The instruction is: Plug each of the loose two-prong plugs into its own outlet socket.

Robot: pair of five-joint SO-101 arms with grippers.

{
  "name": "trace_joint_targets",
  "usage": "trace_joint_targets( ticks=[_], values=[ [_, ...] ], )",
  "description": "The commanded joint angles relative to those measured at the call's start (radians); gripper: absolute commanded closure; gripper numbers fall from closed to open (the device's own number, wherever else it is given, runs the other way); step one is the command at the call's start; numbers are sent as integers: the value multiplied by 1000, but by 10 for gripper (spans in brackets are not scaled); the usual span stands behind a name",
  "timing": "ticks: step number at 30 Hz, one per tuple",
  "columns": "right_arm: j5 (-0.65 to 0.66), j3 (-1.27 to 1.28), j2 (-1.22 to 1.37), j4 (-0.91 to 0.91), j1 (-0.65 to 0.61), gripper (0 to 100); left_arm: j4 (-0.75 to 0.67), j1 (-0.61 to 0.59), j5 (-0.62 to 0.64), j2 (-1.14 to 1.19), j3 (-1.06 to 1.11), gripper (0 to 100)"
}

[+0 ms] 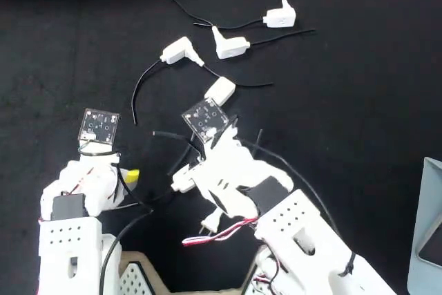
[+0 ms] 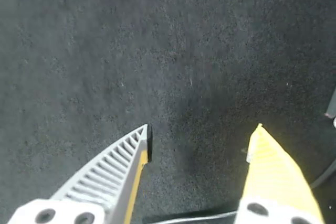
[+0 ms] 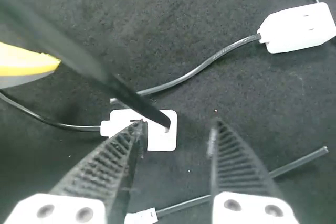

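Right fingers (image 3: 224, 153): spread apart and empty, low over the table (image 1: 359, 101).
Left fingers (image 2: 128, 153): parted, holding nothing, above bare table.
White block (image 3: 160, 137): lay flat on its cord, just beside one of my right fingertips. I could not tell whether it was a plug or a socket.
Slotted socket (image 3: 296, 27): two slots, lying apart from the block.
Pronged plug (image 1: 210, 220): two prongs showing, beside my right arm.
Count: six white corded pieces, of which one plug and one socket were certain.
Handling, judged: light, hard, smooth shell, likely to skid, and the stiff cord would swing it.
Hold: across the flat body sides, clear of prongs and cord.
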Motion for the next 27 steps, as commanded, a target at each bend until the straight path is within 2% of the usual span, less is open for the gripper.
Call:
trace_joint_targets(
  ticks=[1, 3, 6, 11, 15, 19, 27],
  values=[
    [-2, -104, -81, 57, -11, 930, 48, 1, -41, -5, -139, 694],
    [-2, -130, -170, 103, -11, 985, 112, 28, -49, -3, -196, 694],
    [-2, -163, -329, 190, 9, 983, 193, 105, -54, -2, -255, 694],
    [-2, -171, -498, 279, 198, 986, 252, 268, -71, 0, -289, 691],
    [-3, -99, -487, 278, 328, 986, 250, 386, -71, 2, -286, 689],
    [-3, -41, -432, 198, 425, 986, 244, 486, -71, 38, -291, 689],
    [-8, 44, -183, -2, 494, 986, 117, 591, -69, 371, -381, 689]
  ],
)
